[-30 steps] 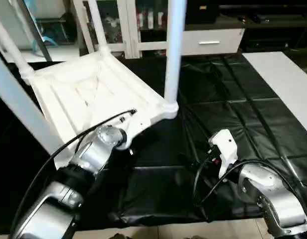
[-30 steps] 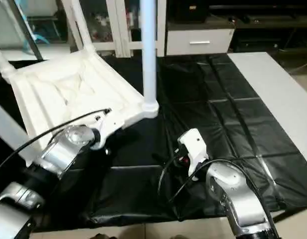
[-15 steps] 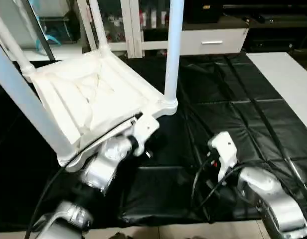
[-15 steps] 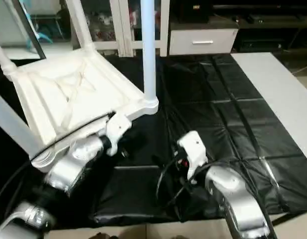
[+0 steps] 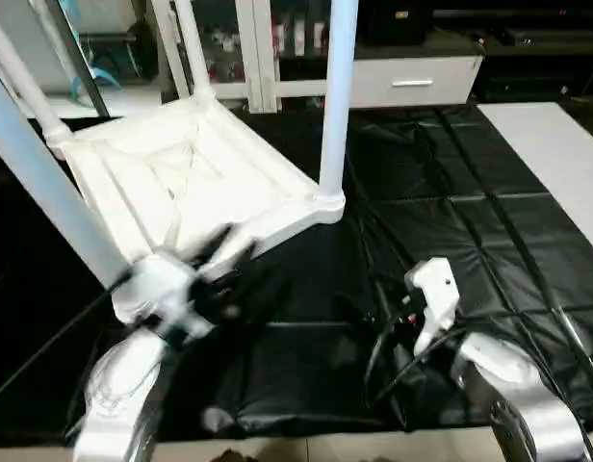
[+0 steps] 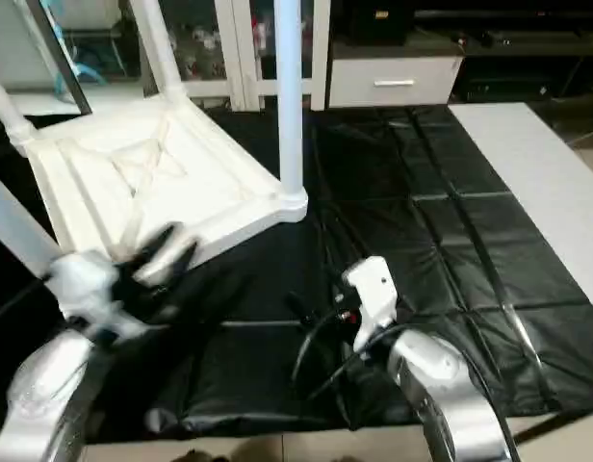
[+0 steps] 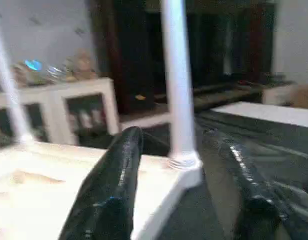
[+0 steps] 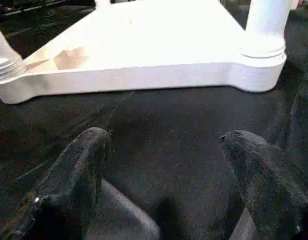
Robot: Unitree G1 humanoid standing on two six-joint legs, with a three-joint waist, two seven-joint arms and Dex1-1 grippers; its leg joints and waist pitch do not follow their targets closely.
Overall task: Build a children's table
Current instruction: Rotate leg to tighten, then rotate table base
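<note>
The upside-down white plastic children's table [image 5: 195,183], legs up, rests at the black-covered work table's [image 5: 470,221] left edge; both empty grippers, left [image 7: 186,190] and right [image 8: 164,165], gape, so grasp a leg firmly before righting it.

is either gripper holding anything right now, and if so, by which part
Nothing is held. The left gripper stands open beside the upturned tabletop, with nothing between its fingers. The right gripper is open over the black cover.

The left arm reaches forward, its pincer [image 5: 215,274] blurred but seemingly with its black fingers [image 7: 111,195] spread and nothing between them. The right pincer [image 8: 164,175] gapes wide and empty, its silver forearm [image 5: 513,385] bent inward.
</note>
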